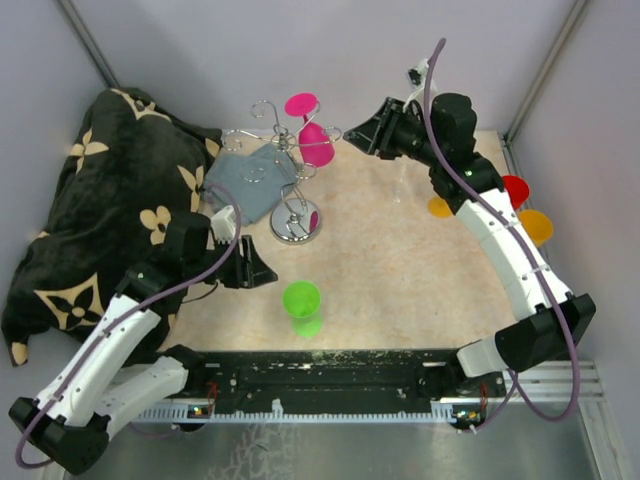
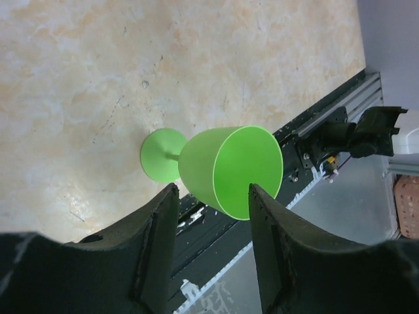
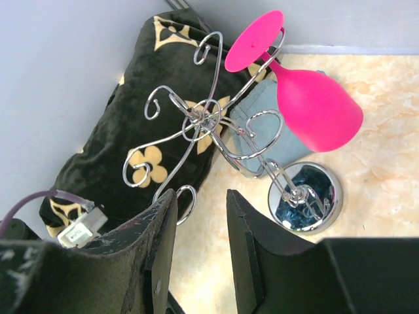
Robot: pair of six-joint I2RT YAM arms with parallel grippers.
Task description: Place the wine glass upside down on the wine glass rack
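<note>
My left gripper [image 2: 213, 191] has its jaws apart and empty. It is lined up on the green wine glass [image 2: 229, 171], which stands upright on the table [image 1: 400, 270] near the front edge, well apart from the rack [image 1: 292, 190].

To make this grab well, I judge I should take the thin stem just under the bowl, squarely and gently. The smooth, plastic-looking bowl tapers and could slip out of a squeeze. A stem hold also leaves the round foot free to slide into a loop once the glass is flipped.

My right gripper [image 3: 200, 199] is parted too, holding nothing, and faces the rack. The rack is shiny bent wire with curled arms over a mirror-like round base. A pink glass [image 3: 317, 108] already hangs from it bowl-down.
</note>
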